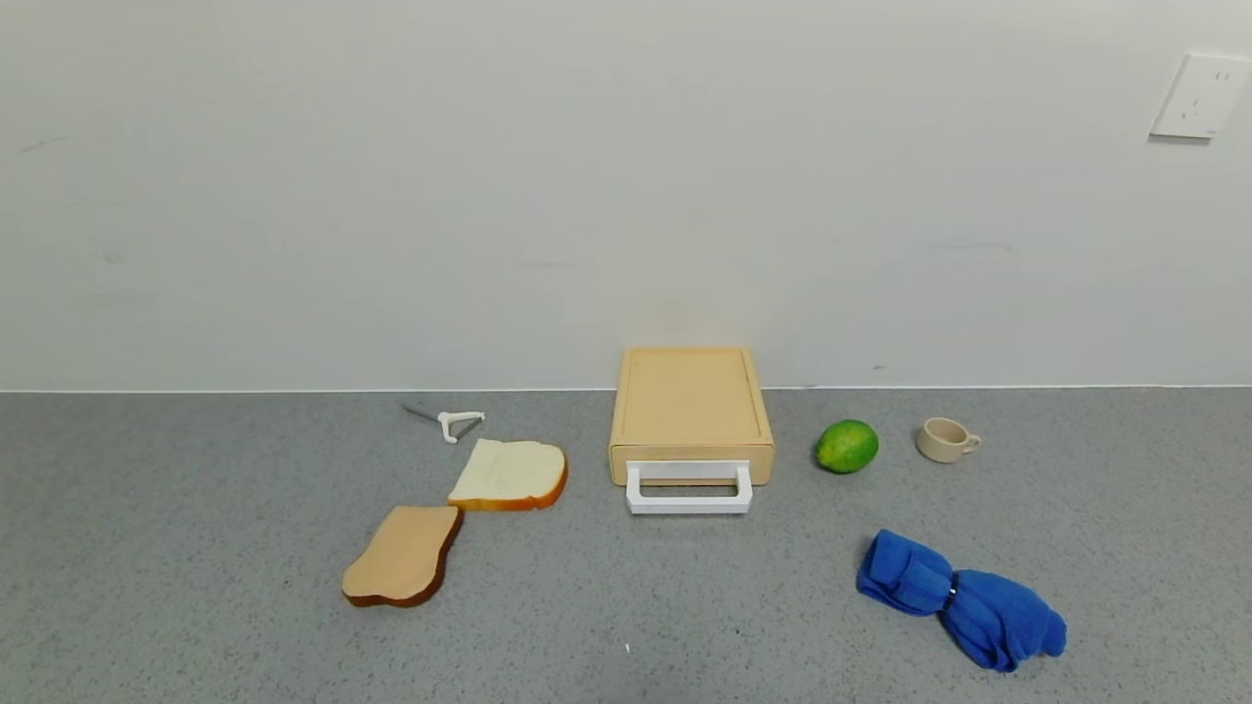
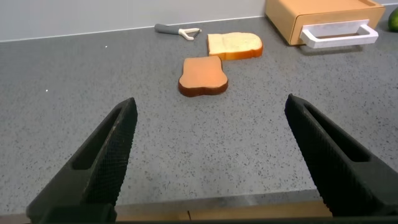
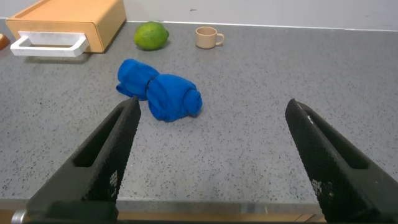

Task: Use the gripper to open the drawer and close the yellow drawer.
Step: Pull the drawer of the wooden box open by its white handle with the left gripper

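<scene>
The pale yellow drawer box [image 1: 691, 403] stands at the back middle of the grey counter against the wall. Its drawer is shut, with the white loop handle [image 1: 689, 488] facing me. The box also shows in the left wrist view [image 2: 323, 18] and in the right wrist view [image 3: 68, 22]. Neither gripper shows in the head view. My left gripper [image 2: 211, 109] is open and empty at the counter's front edge, far from the box. My right gripper [image 3: 211, 109] is open and empty at the front edge, near the blue cloth.
Two bread slices [image 1: 509, 475] [image 1: 403, 555] and a white peeler [image 1: 457, 422] lie left of the box. A green lime [image 1: 847, 446] and a beige cup [image 1: 945, 439] sit to its right. A crumpled blue cloth [image 1: 963, 598] lies at the front right.
</scene>
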You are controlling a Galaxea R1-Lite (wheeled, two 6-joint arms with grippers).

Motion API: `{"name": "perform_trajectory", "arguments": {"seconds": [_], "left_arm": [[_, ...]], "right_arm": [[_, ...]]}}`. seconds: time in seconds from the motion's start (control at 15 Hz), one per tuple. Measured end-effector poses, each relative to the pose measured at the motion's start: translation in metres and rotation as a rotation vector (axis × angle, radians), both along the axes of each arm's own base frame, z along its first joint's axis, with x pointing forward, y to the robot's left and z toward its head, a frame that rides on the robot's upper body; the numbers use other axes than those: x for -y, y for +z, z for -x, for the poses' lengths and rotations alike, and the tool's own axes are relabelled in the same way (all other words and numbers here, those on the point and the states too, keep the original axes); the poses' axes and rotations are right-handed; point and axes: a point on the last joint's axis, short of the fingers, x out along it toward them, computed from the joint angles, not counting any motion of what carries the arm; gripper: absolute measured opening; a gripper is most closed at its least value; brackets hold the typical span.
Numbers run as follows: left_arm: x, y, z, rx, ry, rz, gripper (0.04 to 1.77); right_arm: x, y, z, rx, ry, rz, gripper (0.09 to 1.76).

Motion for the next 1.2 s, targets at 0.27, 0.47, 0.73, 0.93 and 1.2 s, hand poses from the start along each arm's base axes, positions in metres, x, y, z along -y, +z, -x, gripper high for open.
{"name": "perform_trajectory", "arguments": {"seconds": [0.27, 0.47, 0.73, 0.93, 1.2], "left_arm": [[0.000, 0.009, 0.003, 0.019, -0.019, -0.007, 1.72], [0.001, 0.035, 0.012, 0.029, -0.043, -0.004, 1.72], [0.001, 0.078, 0.008, -0.001, -0.053, -0.003, 1.72], [0.001, 0.111, -0.007, -0.047, -0.056, -0.005, 1.72], [0.002, 0.153, -0.046, -0.135, -0.091, -0.008, 1.72]], "right_arm": [[0.000, 0.000, 0.000, 0.000, 0.000, 0.000, 1.71], [0.000, 0.000, 0.000, 0.000, 0.000, 0.000, 1.71], [0.000, 0.000, 0.000, 0.000, 0.000, 0.000, 1.71], [0.000, 0.000, 0.000, 0.000, 0.000, 0.000, 1.71], [0.000, 0.000, 0.000, 0.000, 0.000, 0.000, 1.71]]}}
